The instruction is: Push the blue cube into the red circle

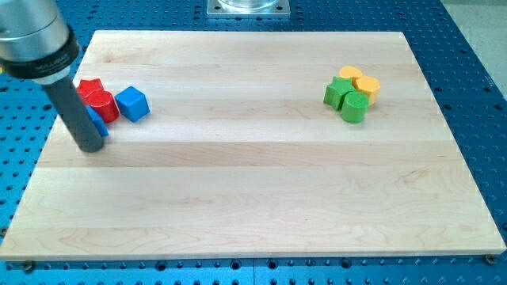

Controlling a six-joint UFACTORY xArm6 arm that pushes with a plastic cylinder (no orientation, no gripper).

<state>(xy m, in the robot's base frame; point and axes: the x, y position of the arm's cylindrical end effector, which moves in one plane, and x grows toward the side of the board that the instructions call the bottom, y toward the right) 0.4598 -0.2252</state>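
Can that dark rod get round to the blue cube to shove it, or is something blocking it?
Probably yes. My tip sits at the view's left of the cluster; the blue cube lies on the red circle's right, with open board below to go round.

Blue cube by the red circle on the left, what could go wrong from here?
1. The blue cube already sits against the red circle; a further push may shove the red star too.
2. My tip stands at the cluster's lower left, over another blue block; moving off could drag it.
3. The cluster lies near the board's left edge.
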